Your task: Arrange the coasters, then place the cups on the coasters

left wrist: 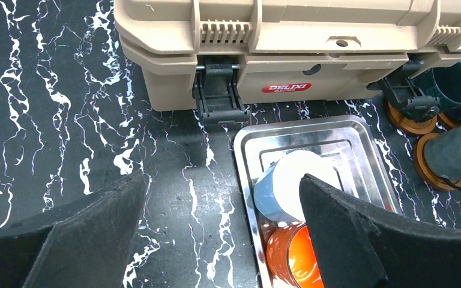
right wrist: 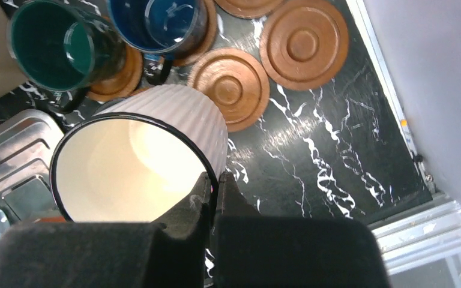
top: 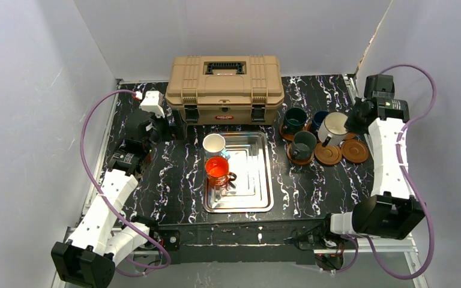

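1. Top view: we record the right gripper (top: 345,125) holding the cream cup (top: 334,127) tilted at the table's right, just behind two bare coasters (top: 328,153). Three dark cups (top: 304,144) sit on coasters beside it. A white cup (top: 214,144) and an orange cup (top: 218,170) stand in the steel tray (top: 258,201).
2. Left wrist: the left gripper (left wrist: 222,186) is spread wide and holds nothing, near the tray's corner, facing the toolbox (left wrist: 276,36).
3. Right wrist: the fingers (right wrist: 195,204) are pinched tight on the cream cup's rim.
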Robot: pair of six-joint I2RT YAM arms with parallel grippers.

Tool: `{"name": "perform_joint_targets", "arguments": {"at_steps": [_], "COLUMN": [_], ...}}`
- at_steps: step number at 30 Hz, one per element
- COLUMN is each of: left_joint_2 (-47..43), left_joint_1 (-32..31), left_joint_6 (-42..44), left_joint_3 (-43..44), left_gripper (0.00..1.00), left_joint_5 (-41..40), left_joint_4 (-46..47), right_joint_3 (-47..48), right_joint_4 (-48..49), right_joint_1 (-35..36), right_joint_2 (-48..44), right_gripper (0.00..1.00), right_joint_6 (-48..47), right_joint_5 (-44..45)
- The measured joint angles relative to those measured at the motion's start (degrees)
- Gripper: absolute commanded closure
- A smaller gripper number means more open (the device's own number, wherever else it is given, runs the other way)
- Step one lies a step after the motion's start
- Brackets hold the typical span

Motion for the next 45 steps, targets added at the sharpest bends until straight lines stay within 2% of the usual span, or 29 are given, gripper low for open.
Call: {"name": "perform_joint_targets", "arguments": {"at_steps": [5, 17, 28, 45], "left_joint_2": [0.1, 0.2, 0.2, 0.6], "left_joint_1": [0.0, -0.8, -1.1, -1.1], "left_joint_6": [-0.2, -0.1, -0.1, -0.1], "left_joint_3": [0.0, 0.0, 0.0, 0.0], "left_gripper": [0.02, 0.02, 0.02, 0.02], "left_joint_5": [0.1, 0.0, 0.0, 0.0], "left_joint_4": [0.0, -0.2, -0.4, -0.4], "right_joint_3": [-7.5, -17.5, -20.1, -21.0], "right_joint_4": [3.0, 10.8, 17.4, 20.6], "right_joint_1": [-4.3, -8.7, -8.7, -8.7], "right_joint_2": [-3.0, -2.1, 3.3, 8.7], "right_gripper": [0.99, 0.99, 0.99, 0.99], "right_joint_6": [1.3, 4.5, 5.5, 5.5], "right_joint_5": [-0.7, -1.2, 1.4, 1.8]}}
